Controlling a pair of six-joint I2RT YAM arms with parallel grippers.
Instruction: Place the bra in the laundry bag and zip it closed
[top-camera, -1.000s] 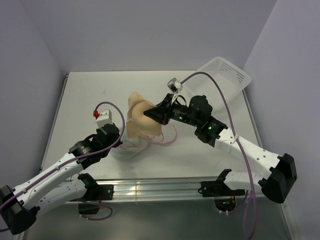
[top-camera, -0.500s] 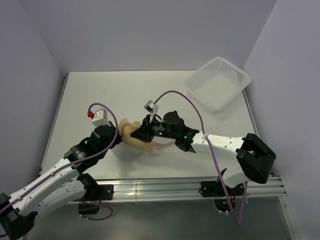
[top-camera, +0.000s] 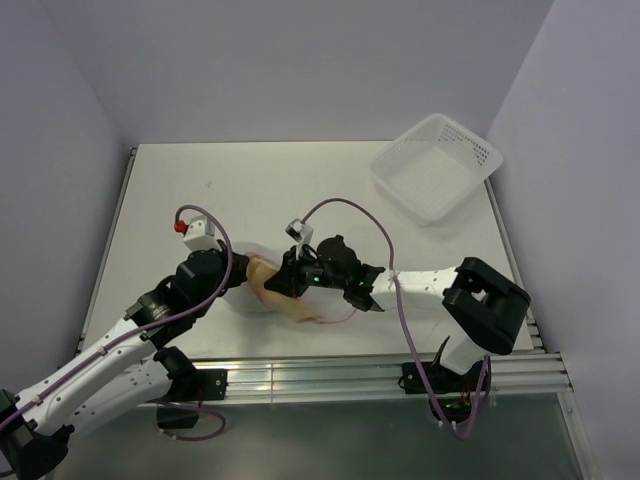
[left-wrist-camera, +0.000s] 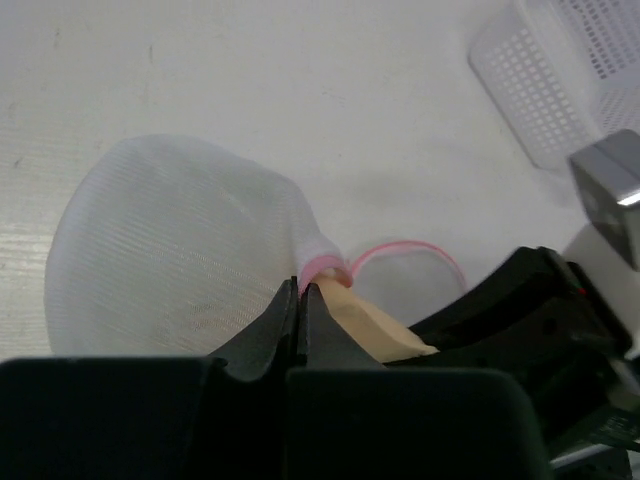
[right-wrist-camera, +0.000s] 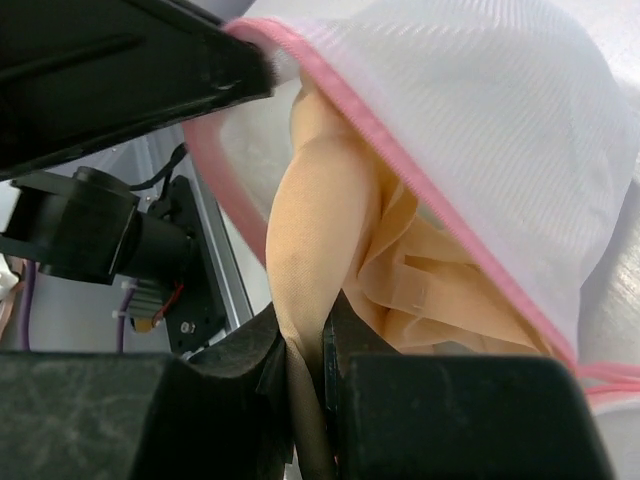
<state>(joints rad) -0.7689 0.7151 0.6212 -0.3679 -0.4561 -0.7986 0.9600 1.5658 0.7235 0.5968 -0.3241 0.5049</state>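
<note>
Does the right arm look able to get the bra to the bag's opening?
Probably yes. The left gripper pinches the laundry bag by its pink rim, and the right gripper, holding the bra, sits at the mouth with nothing between.

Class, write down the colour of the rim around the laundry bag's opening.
Pink. The laundry bag and its rim show clearest in the right wrist view.

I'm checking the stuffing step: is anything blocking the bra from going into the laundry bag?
Nothing visible. The left gripper pinches the laundry bag by its pink edge, holding it open. The bra, clamped in the right gripper, is already partly inside.
</note>
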